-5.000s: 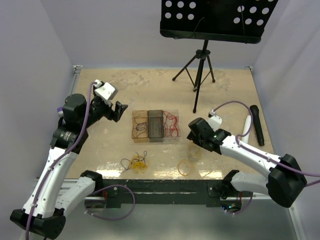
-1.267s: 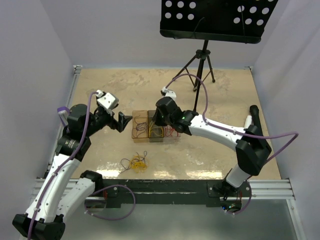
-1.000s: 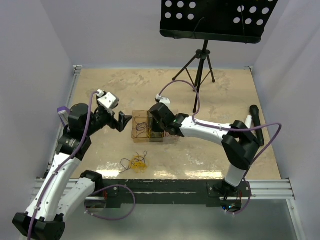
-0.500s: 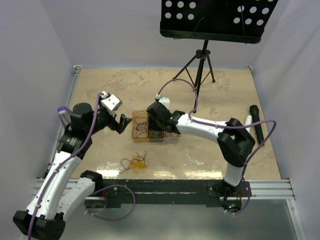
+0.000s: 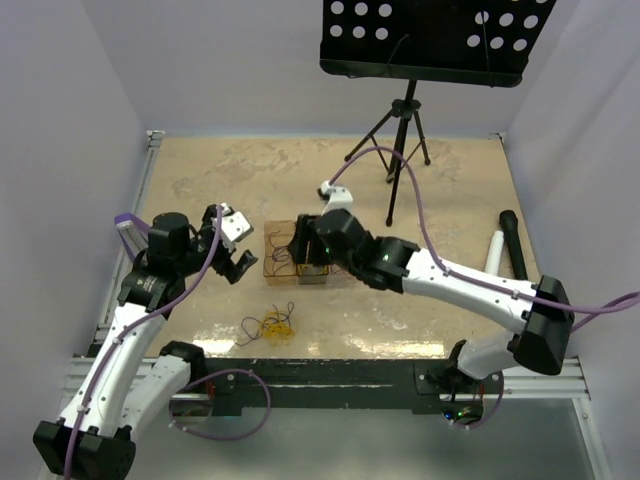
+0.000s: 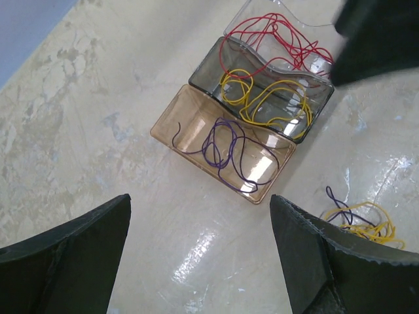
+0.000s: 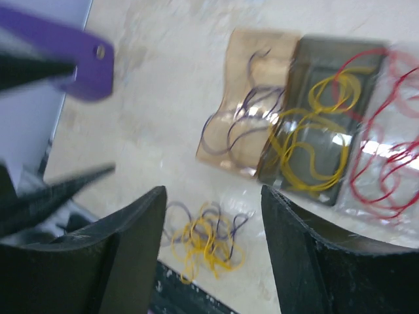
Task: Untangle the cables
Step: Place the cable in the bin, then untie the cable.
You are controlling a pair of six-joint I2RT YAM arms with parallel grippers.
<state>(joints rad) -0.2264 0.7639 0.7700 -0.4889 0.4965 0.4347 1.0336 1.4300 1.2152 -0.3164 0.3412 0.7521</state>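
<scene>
A tangle of thin yellow and purple cables (image 5: pixel 268 325) lies on the table near the front edge, also in the left wrist view (image 6: pixel 361 220) and the right wrist view (image 7: pixel 206 239). Three small trays stand side by side. The amber tray (image 6: pixel 196 140) holds a purple cable (image 6: pixel 226 147), the dark tray (image 6: pixel 308 121) yellow cables (image 6: pixel 265 98), and the clear tray (image 6: pixel 262 13) red cables (image 6: pixel 281 39). My left gripper (image 5: pixel 232 258) hangs open left of the trays. My right gripper (image 5: pixel 298 243) is open above the trays, holding nothing; its view is blurred.
A music stand on a tripod (image 5: pixel 400 130) stands at the back. A black microphone (image 5: pixel 512 245) and a white one (image 5: pixel 493 250) lie at the right. A purple object at the table's left edge shows at the right wrist view's top left.
The right gripper carried a yellow loop from the front of the table to the trays and opened there; the loop has left the table front. The left gripper came down toward the front.
</scene>
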